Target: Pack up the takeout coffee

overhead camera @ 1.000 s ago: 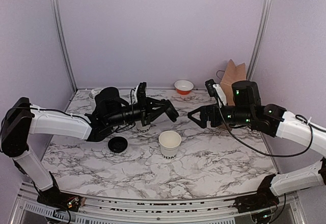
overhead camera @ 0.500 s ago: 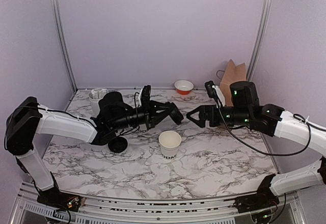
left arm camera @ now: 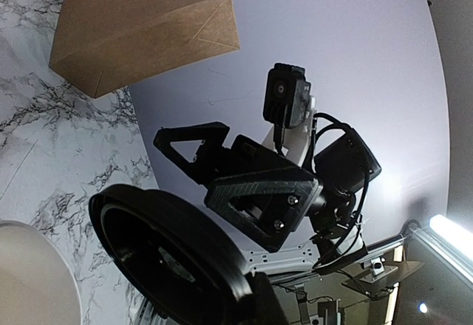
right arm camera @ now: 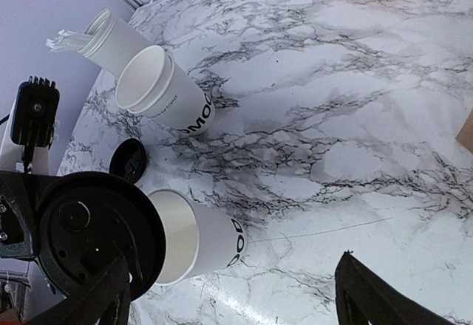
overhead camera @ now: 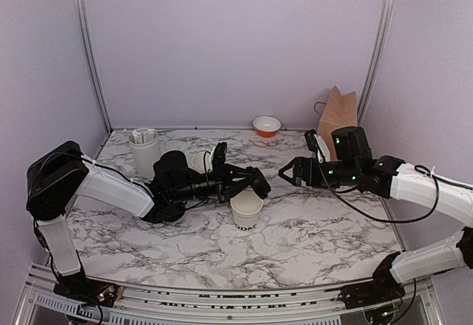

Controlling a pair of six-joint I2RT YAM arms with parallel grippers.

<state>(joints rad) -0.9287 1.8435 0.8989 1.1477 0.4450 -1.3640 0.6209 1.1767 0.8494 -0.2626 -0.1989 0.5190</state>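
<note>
Top external view, from the left: left jaws are gripping the black lid (overhead camera: 260,185), tilted just above the white cup (overhead camera: 246,208) standing mid-counter (overhead camera: 318,229). Lidding looks to be the step; next it's needing levelling and pressing down. Right jaws are gaping empty nearby. Cup lettering's showing only partly.

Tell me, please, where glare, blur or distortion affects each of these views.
Top external: even, soft light, faint shadows on the marble table. Left wrist: a light strip glares at lower right; the black lid looms large. Right wrist: wide-angle tilt; its near finger is a dark blur.
</note>
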